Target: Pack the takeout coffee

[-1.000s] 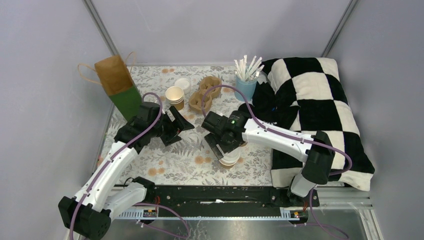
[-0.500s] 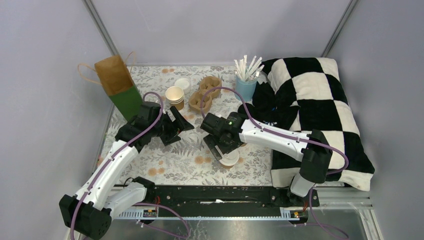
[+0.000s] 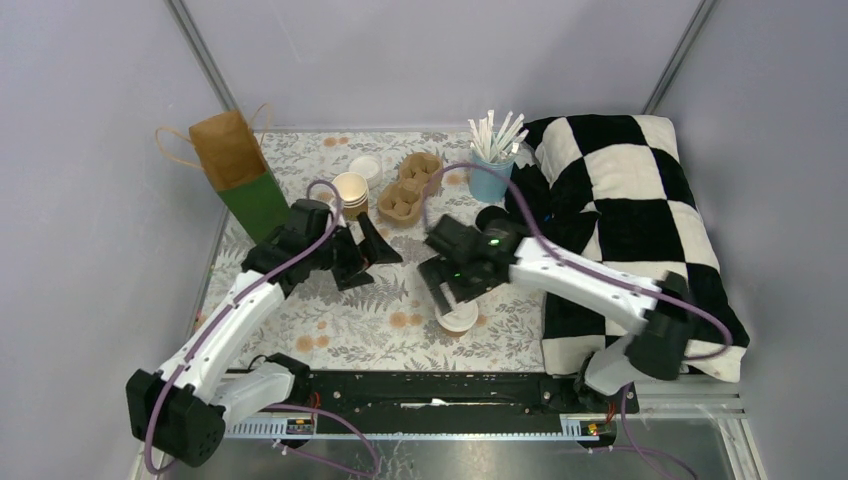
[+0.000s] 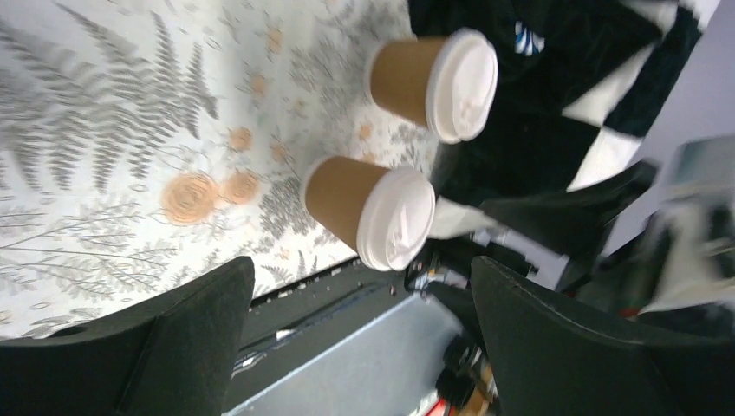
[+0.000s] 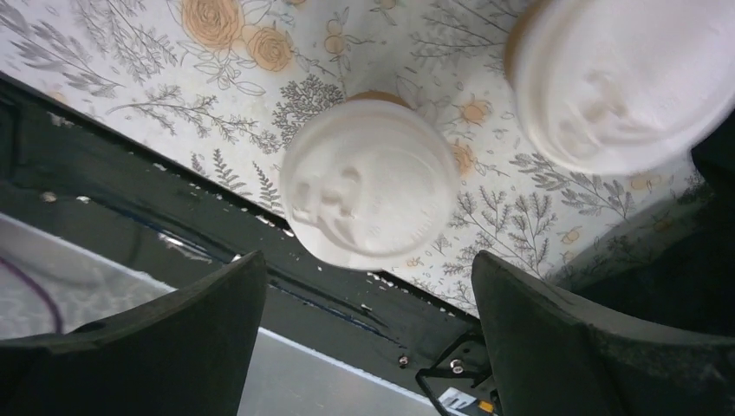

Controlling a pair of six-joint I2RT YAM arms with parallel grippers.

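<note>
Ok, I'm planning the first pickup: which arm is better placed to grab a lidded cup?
Right. The right gripper, open, hovers over the near cup, lid centred between its fingers. The left gripper, also open, is off to the side, farther away.

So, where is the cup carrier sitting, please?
Top view: the cup carrier sits far centre, between the stacked open cups and the blue straw cup.

No text, label, brand or number can be read anywhere; raised marks are seen on the white lids (image 5: 368,182) (embossed, too blurred to be deciphered)
</note>
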